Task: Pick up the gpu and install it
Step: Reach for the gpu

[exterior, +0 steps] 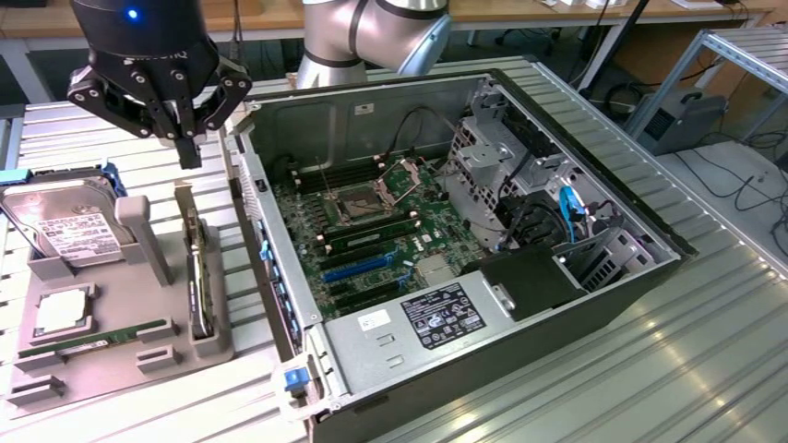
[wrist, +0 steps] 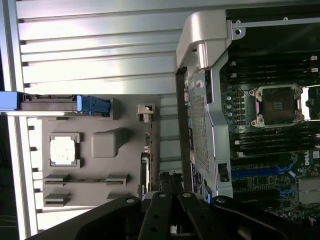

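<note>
closed hand (exterior: pixel 188 159) over edge-on gpu (exterior: pixel 192 277), arm cropped

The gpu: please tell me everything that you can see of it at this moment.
The gpu is a thin, flat card with a dark board and a silvery metal edge. It stands upright on its long edge in a slot of the grey holder tray, beside the open computer case. The gripper hangs just above one end of the card with its jaws shut, holding nothing, and appears not to touch it.
</note>
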